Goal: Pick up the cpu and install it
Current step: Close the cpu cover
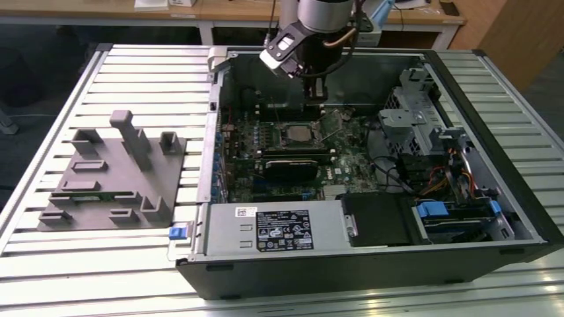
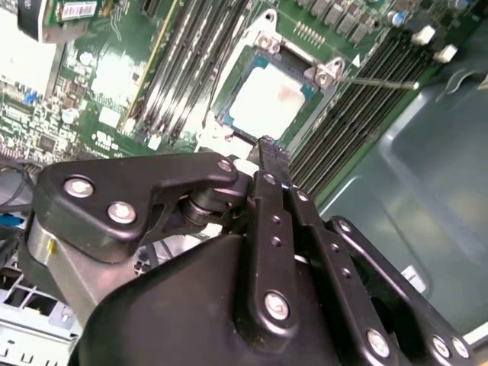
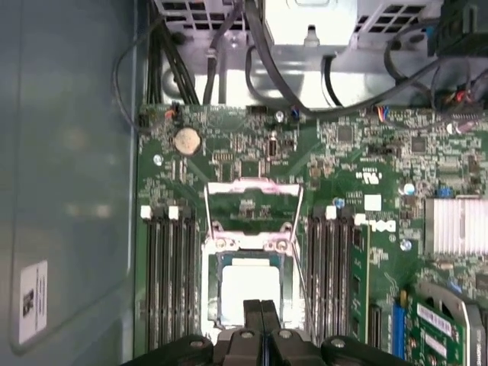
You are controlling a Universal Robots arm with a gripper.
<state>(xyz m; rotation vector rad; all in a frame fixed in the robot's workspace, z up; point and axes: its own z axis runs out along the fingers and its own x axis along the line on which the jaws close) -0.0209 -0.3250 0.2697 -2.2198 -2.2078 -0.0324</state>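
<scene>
Gripper (image 3: 261,303), fingers (image 3: 252,314) together, just over cpu (image 3: 242,286) in motherboard (image 3: 335,160) socket (image 3: 248,248).

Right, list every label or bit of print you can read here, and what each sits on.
No text is legible enough to quote.
Power supply label, exterior view: too small.
Case wall sticker, first wrist view: blurred.
Motherboard print, first wrist view: too small.
Circuit board sticker, second wrist view: blurred.
</scene>
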